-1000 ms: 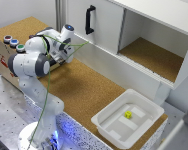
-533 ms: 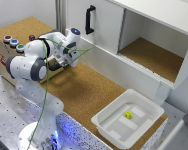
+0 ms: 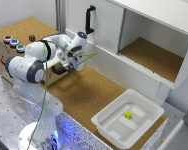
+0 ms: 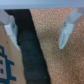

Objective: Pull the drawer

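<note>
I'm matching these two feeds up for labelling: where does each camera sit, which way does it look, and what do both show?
Exterior view: off the arm, raised, looking down across the cork table; it shows the whole arm, the drawer, the cupboard and the tub.
Wrist view: on the wrist, looking out past the gripper at a dark bar, probably the handle, between the fingers, close over cork.
Shared: the gripper at the drawer front, and the cork.
</note>
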Controlling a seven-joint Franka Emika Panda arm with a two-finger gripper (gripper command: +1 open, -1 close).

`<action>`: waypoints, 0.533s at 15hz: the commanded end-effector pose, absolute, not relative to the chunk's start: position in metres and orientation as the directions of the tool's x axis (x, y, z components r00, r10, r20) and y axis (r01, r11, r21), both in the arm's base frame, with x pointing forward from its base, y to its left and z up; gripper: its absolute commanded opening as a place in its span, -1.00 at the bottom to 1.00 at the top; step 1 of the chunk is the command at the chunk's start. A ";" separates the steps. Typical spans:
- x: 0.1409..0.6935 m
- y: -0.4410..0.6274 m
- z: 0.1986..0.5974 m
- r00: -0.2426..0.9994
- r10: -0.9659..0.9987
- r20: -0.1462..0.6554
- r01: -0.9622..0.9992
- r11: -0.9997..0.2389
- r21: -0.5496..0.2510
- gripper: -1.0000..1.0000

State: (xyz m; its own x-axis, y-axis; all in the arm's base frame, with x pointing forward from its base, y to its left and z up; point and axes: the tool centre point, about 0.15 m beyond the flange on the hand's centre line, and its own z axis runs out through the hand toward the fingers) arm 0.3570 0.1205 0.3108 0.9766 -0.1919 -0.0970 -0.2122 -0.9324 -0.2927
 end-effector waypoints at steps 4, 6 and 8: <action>0.347 0.108 0.350 0.987 -0.158 -0.012 -0.153 -0.935 -0.318 1.00; 0.344 0.109 0.357 0.990 -0.141 0.003 -0.133 -0.943 -0.305 1.00; 0.341 0.109 0.362 0.991 -0.133 0.016 -0.122 -0.950 -0.288 1.00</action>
State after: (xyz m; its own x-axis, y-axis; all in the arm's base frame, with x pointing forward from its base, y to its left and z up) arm 0.3607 0.1177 0.3348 0.9871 -0.1565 -0.0325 -0.1587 -0.9355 -0.3158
